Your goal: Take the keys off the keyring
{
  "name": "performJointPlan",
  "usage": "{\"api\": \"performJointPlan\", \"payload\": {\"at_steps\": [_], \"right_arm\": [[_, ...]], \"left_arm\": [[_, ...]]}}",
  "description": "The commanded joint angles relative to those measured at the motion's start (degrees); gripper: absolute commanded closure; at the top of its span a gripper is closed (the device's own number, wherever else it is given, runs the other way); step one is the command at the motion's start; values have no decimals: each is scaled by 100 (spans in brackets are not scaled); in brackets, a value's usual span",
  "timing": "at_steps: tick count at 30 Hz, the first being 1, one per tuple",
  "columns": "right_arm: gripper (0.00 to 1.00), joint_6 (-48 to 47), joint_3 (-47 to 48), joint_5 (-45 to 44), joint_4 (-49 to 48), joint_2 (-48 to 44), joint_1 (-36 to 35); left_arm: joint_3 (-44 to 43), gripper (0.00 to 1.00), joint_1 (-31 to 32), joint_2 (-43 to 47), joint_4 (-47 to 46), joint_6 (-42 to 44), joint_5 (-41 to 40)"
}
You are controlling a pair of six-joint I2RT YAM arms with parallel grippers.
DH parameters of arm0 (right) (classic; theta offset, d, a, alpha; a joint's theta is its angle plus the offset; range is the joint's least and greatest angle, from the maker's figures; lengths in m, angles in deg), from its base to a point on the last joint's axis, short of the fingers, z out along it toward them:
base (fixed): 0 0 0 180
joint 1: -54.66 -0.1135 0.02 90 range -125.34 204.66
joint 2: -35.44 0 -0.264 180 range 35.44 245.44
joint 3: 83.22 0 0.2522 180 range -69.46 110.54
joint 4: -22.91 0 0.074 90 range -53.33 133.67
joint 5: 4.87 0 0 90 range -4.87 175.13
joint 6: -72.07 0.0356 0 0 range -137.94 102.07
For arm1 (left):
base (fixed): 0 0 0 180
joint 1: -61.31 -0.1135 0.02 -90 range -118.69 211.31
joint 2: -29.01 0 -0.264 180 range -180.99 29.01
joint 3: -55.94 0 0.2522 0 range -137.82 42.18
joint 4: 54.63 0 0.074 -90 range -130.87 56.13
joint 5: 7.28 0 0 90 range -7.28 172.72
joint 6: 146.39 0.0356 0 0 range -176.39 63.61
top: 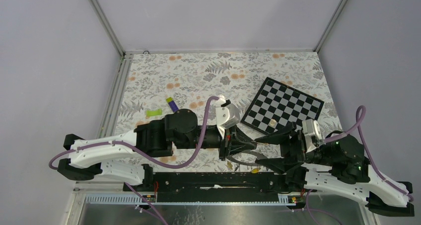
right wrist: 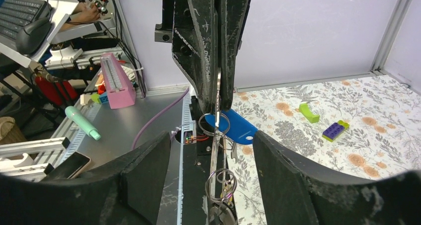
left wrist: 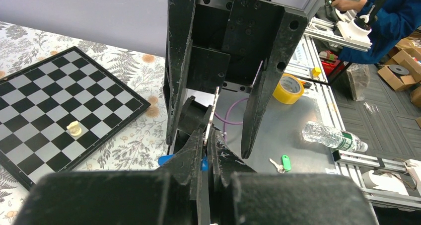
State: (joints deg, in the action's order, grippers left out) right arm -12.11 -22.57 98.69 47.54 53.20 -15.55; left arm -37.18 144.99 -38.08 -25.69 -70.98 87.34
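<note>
The keyring [right wrist: 214, 153], a flat grey metal ring seen edge-on, is held up off the table between the two arms. My left gripper [left wrist: 209, 135] is shut on its thin rim, the fingers [right wrist: 208, 41] coming down from the top of the right wrist view. My right gripper [right wrist: 212, 135] is open, with one finger on each side of the ring and not touching it. Small wire rings [right wrist: 221, 185] hang on the keyring with the keys, among them a blue-tagged one [right wrist: 234, 126]. From above, the two grippers [top: 245, 144] [top: 264, 150] meet near the front edge.
A chessboard [top: 285, 106] with a small cream piece [top: 272, 121] lies at the right rear. A green block [top: 154, 112] and a purple-and-green block [top: 172, 104] lie at the left. A green-tagged key [left wrist: 284, 163] lies on the metal surface beyond the table edge.
</note>
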Motion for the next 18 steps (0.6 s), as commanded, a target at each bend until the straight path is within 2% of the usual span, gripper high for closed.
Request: {"api": "performJointPlan", "payload": {"at_steps": [1,18], "right_arm": [[31,-313,201,79,-241,200,-18],[43,-1065,114,47,-643,344,-18]], "left_arm": [[-131,100,-1,222,-695,-62,167],[-133,100,-1,263,-762,-96,-50]]}}
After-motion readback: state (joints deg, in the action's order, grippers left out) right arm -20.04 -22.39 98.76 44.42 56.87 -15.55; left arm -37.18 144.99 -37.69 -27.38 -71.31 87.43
